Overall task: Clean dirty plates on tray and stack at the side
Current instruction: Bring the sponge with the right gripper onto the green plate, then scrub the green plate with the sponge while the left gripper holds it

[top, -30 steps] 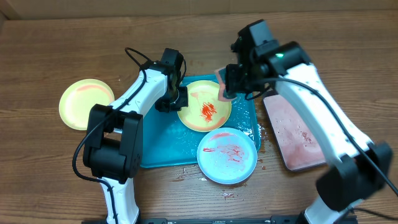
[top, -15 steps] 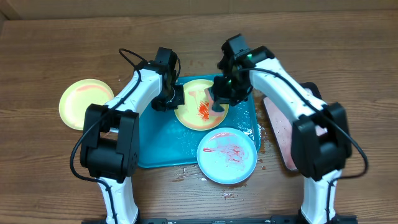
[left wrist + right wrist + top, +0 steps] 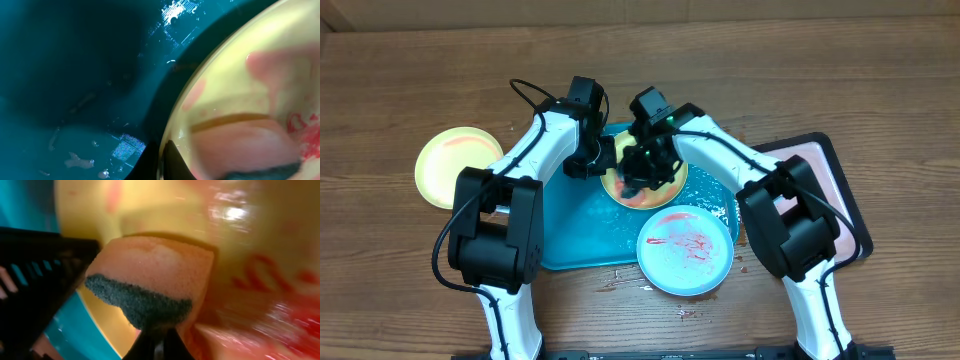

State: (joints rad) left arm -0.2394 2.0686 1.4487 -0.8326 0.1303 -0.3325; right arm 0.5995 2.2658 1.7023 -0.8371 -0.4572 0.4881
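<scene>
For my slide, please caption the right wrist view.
Right gripper holds a sponge against the sauce-smeared yellow-green plate.

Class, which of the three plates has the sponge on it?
The yellow-green plate on the teal tray, under the sponge. The other yellow-green plate lies off the tray; the blue plate is untouched.

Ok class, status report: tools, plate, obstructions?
Left tool shut on rim of yellow plate. Right tool shut on sponge, pressed onto that plate. Blue plate alongside, not blocking.

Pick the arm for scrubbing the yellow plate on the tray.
Right. The right tool holds the sponge on the plate; the left tool grips the plate's rim, steadying it.
</scene>
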